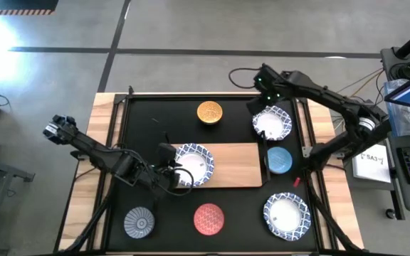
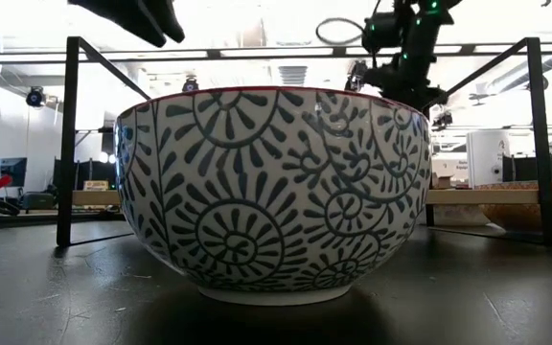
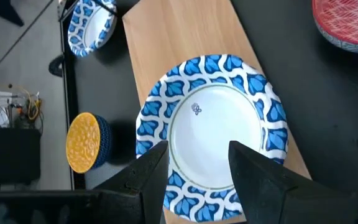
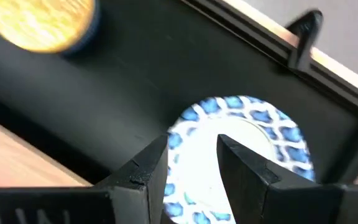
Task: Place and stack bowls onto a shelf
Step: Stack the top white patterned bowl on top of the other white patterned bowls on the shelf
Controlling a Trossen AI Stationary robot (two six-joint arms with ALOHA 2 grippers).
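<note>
Your left gripper (image 1: 179,173) sits over the left end of the shelf (image 1: 237,165), fingers (image 3: 148,177) spread apart, straddling the near rim of the blue-and-white bowl (image 1: 193,165) that rests on the board; nothing is gripped. Your right gripper (image 1: 265,107) hangs above a second blue-and-white bowl (image 1: 272,123) on the black tabletop (image 1: 155,121) beyond the shelf's right end, fingers apart, empty. The orange bowl (image 1: 209,112) stands behind the shelf. The light blue bowl (image 1: 280,160) is just beside the shelf's right end. The grey bowl (image 1: 139,222), red bowl (image 1: 208,218) and a third blue-and-white bowl (image 1: 287,216) line the front edge.
</note>
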